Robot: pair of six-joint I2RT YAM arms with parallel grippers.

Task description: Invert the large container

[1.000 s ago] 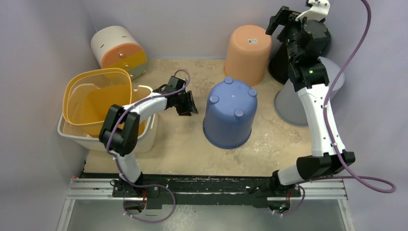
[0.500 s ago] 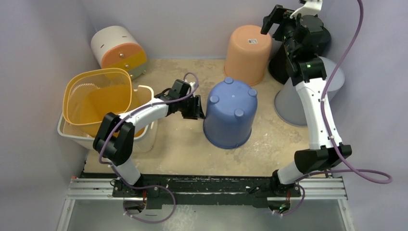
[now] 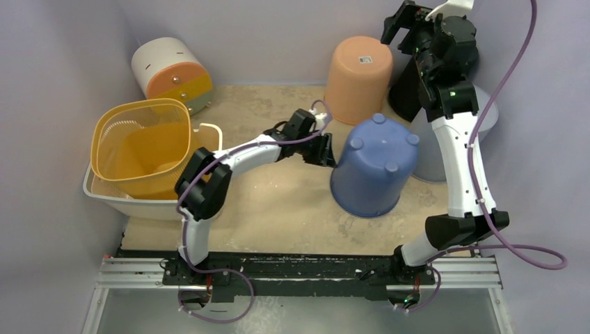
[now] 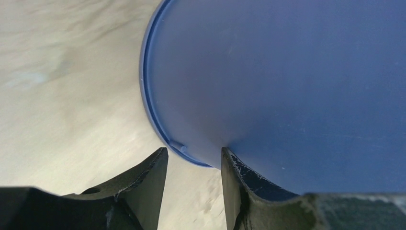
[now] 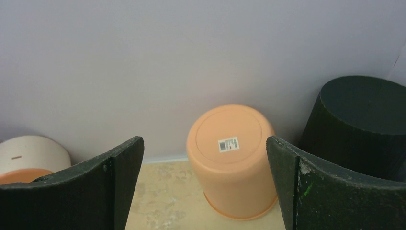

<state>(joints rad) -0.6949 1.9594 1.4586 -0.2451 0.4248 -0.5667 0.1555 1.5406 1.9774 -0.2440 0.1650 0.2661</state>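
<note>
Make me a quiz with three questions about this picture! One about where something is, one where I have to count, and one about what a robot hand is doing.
1. Where does the peach bucket stand?
A. At the near edge of the table.
B. At the back, by the wall.
C. At the far left.

2. How many round bumps show on the bottom of the blue bucket?
A. Two.
B. Six.
C. Four.

3. How is the right hand?
A. Open, holding nothing.
B. Shut tight, empty.
C. Shut on a spoon.

Answers:
1 B: it sits upside down against the wall at the back.
2 C: the top view shows four bumps.
3 A: its fingers are wide apart with nothing between them.
</note>
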